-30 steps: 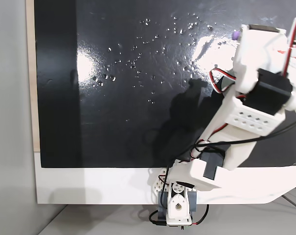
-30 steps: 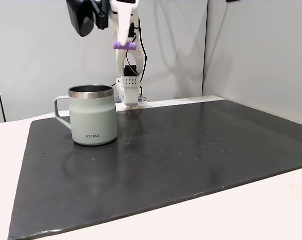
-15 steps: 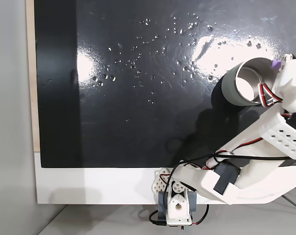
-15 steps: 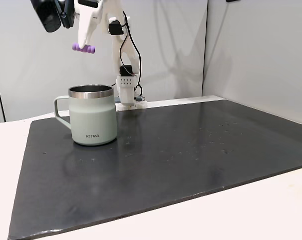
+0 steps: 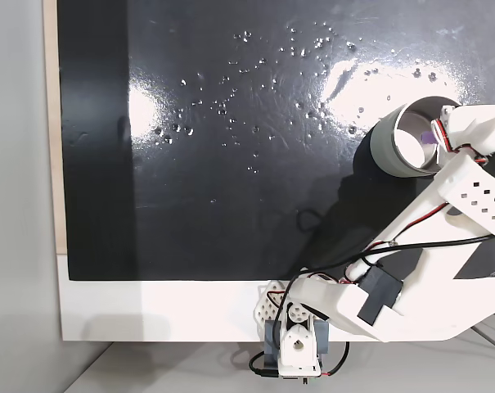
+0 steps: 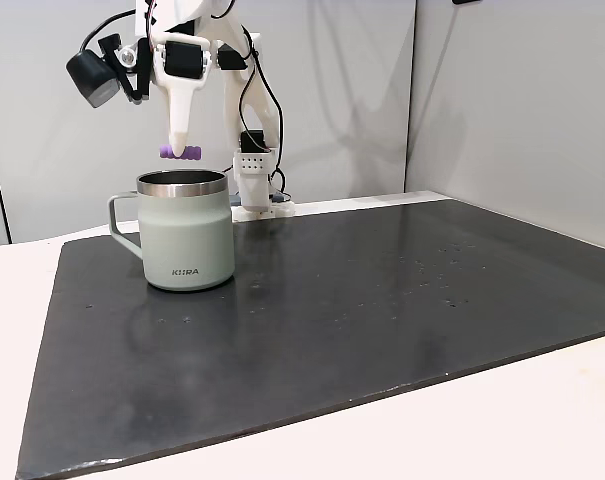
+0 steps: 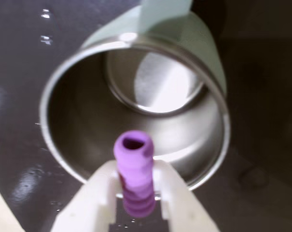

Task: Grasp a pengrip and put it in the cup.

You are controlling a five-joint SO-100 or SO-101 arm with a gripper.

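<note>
Since half a second ago the arm has dropped and swung in, so the pincer (image 6: 181, 150) now hangs just above the rim of the cup (image 6: 186, 240) instead of high up. In the side fixed view, a small gap of air separates the pengrip (image 6: 181, 152) from the steel rim. The cup stands on the dark mat (image 6: 382, 300) of the tabletop (image 6: 542, 420), near the mat's back-left corner, with wide bare mat from 2 to 5 o'clock of it. In the wrist view the pincer (image 7: 136, 193) is closed on the pengrip (image 7: 133, 174), white fingers (image 7: 95, 193) pressing both sides, its hollow end poking over the cup's (image 7: 136, 96) open mouth near the 6 o'clock rim.
</note>
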